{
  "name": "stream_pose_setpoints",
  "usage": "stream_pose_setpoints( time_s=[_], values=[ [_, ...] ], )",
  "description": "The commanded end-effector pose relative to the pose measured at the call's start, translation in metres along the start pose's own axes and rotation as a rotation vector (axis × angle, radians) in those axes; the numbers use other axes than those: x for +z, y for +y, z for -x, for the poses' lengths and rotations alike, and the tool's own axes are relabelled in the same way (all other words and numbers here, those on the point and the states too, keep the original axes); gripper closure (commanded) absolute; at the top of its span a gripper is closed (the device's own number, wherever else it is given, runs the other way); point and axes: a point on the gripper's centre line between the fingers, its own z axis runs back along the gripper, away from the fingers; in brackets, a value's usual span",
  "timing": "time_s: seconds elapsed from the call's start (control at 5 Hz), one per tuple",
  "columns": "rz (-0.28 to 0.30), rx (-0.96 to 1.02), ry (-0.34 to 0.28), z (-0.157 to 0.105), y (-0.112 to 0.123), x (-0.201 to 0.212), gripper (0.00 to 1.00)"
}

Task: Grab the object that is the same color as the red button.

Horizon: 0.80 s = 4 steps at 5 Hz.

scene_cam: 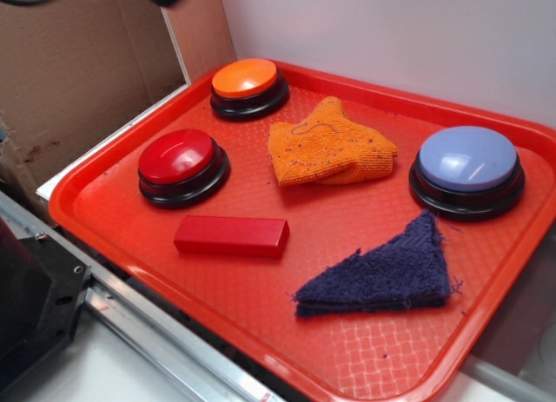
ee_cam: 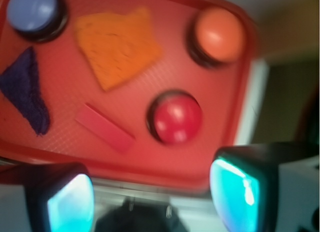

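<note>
**Red block lies free near the tray's front edge**

While the red tray [scene_cam: 512, 272] carries everything, its things are spread apart, so each can be reached alone. Among them: the blue button [scene_cam: 467, 159], the red button [scene_cam: 178, 156] by the left rim, the orange cloth [scene_cam: 326, 143], then the red block [scene_cam: 231, 235] — just in front of its matching button. The gripper [ee_cam: 150, 192] hangs outside the tray, jaws apart — empty.

Black pincer with glowing pads
Two blocky black fingers [ee_cam: 60, 197] of the pincer [ee_cam: 150, 197] carry glossy cyan-lit inner faces, blurred.
</note>
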Motion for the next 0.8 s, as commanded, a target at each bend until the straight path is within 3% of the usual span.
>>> stream_pose_setpoints(
  time_s=[0.0,0.2,0.6],
  values=[
    [-0.018,-0.503,0.045,-0.002,-0.053,-0.053,0.00],
    [-0.038,-0.615,0.095,0.013,-0.057,-0.079,0.00],
    [0.032,-0.634,0.188,0.031,-0.045,-0.136,0.00]
  ],
)
